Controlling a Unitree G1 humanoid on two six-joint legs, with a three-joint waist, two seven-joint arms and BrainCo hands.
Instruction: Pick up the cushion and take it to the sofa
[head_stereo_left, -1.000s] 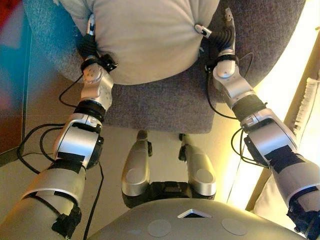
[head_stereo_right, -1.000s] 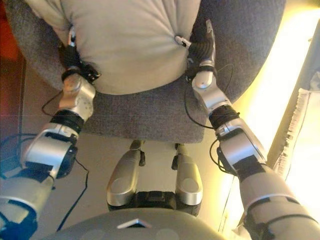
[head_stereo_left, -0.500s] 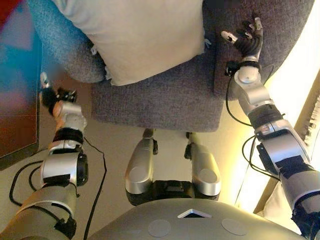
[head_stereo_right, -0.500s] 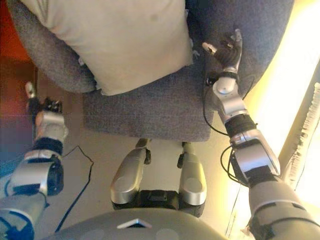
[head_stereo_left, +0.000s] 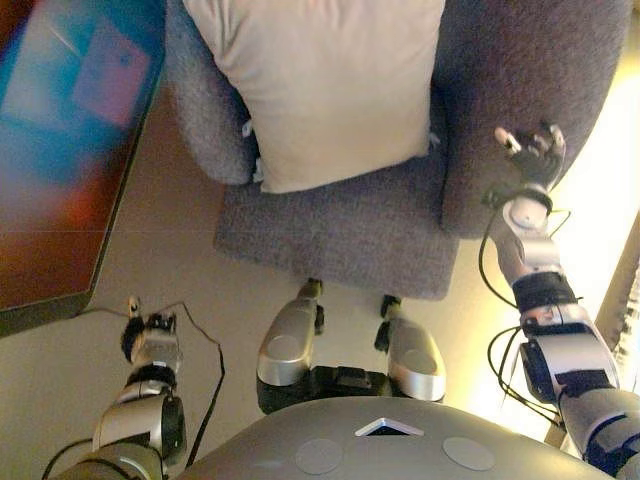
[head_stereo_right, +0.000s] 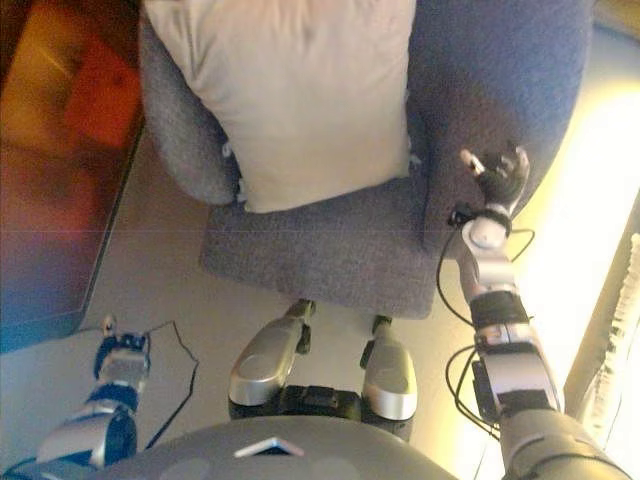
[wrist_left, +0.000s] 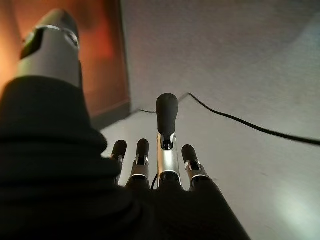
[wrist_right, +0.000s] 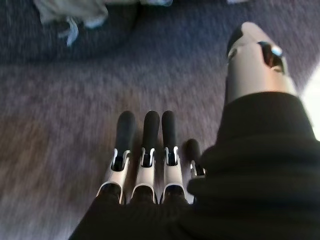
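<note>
The beige cushion (head_stereo_left: 330, 80) lies on the grey sofa (head_stereo_left: 340, 235), leaning against its back between the armrests. Neither hand touches it. My left hand (head_stereo_left: 140, 335) hangs low at the lower left, over the floor, open and empty; its wrist view shows its fingers (wrist_left: 166, 125) straight above bare floor. My right hand (head_stereo_left: 530, 155) is open and empty beside the sofa's right armrest (head_stereo_left: 500, 90). Its wrist view shows straight fingers (wrist_right: 145, 135) over grey sofa fabric, with a corner of the cushion (wrist_right: 70, 11) beyond them.
A dark glossy panel (head_stereo_left: 60, 150) with red and blue reflections stands on the floor left of the sofa. A bright lit strip and a white fringed cloth (head_stereo_left: 632, 290) run along the right edge. Beige floor (head_stereo_left: 180, 270) lies before the sofa.
Both hands let go of the cushion, which now rests on the sofa. The left arm swung back over the floor; the right hand drew back to the right armrest. The camera view shifted.
</note>
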